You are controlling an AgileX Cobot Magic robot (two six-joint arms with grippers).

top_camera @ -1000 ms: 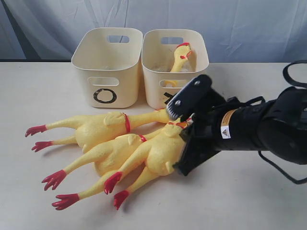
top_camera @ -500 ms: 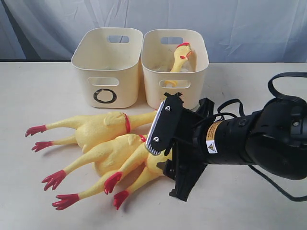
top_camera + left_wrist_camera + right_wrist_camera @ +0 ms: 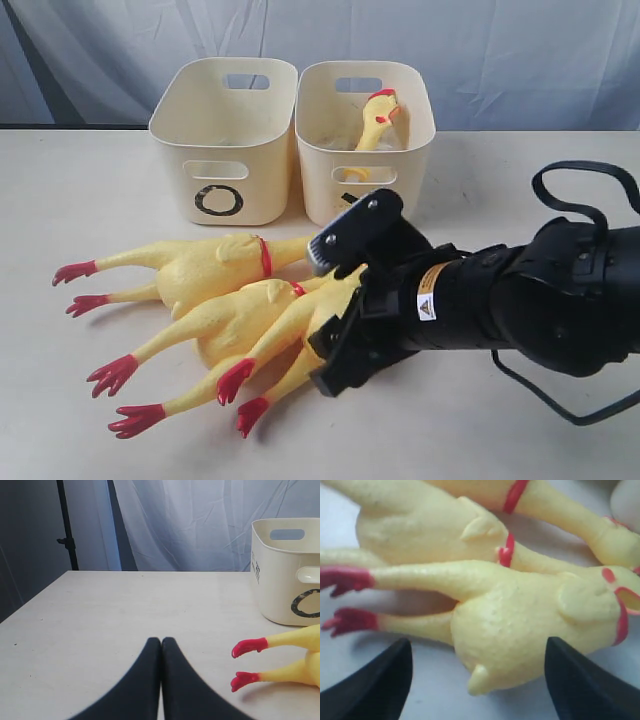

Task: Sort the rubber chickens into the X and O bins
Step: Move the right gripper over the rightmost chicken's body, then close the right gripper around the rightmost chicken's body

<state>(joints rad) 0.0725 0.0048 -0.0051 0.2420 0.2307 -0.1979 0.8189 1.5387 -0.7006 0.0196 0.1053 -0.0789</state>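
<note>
Three long-legged rubber chickens lie packed side by side on the bench [image 3: 90,190], in front of the two cream bins, with their red feet towards the left of the exterior view. The back chicken [image 3: 215,268] lies closest to the bins, the middle chicken [image 3: 240,318] touches it, and the front chicken [image 3: 300,335] overlaps the middle one. The right claw [image 3: 328,315] is spread wide open and straddles the front chicken's body. In the right wrist view its two black fingers [image 3: 375,680] stand on either side of that yellow belly with bench showing between, so it seems to grasp nothing. The left claw [image 3: 161,644] is clenched shut and empty, its tips pressed together high over bare bench, with the back chicken's red feet [image 3: 249,647] nearby and the O bin [image 3: 280,585] beyond them. The O bin sits just beside the X bin [image 3: 318,190] (its black mark is mostly hidden behind the right claw). A fourth chicken [image 3: 375,120] stands tilted inside the X bin, its red comb near the rim.
</note>
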